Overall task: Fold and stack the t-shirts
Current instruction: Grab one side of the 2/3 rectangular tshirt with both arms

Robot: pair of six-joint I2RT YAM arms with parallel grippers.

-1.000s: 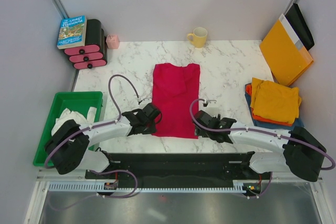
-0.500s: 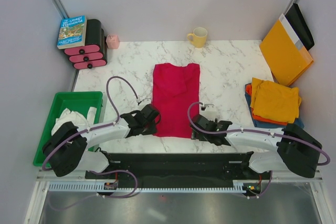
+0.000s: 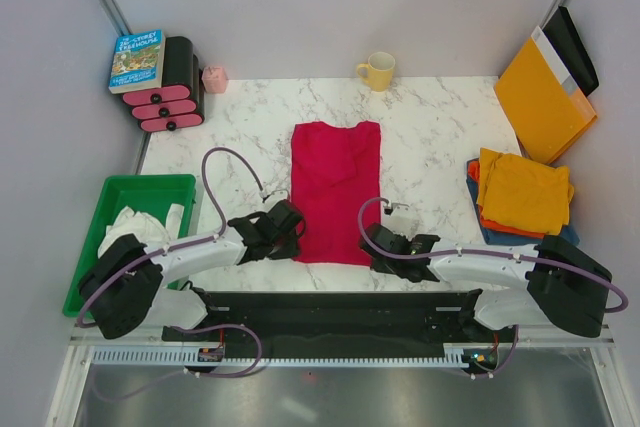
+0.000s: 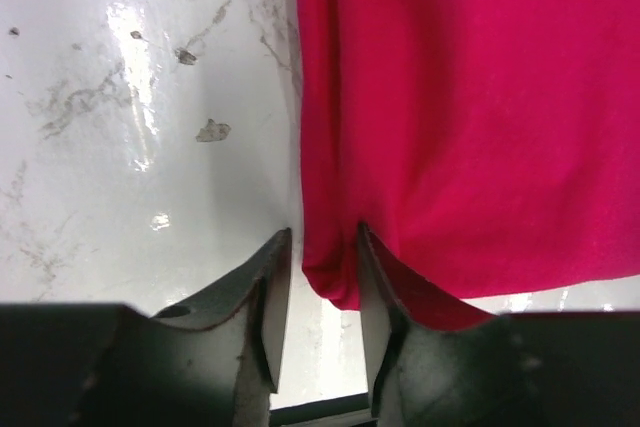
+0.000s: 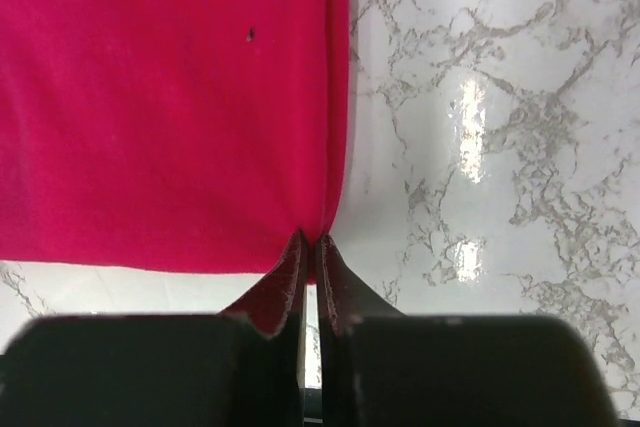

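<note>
White arm links, black joints and bases, looping purple cables.

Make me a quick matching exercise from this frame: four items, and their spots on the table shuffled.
Column 1
1. crimson t-shirt
2. yellow mug
3. green bin
4. stack of folded t-shirts

Column 2
A. left edge of the table, with white cloth inside
B. centre, lying as a long strip, both grippers at its near corners
C. right side, mustard-yellow one on top
D. far edge, near the back wall

Pairs: 1-B, 2-D, 3-A, 4-C

The left gripper is open and the right gripper pinches a near corner of the crimson t-shirt.
</note>
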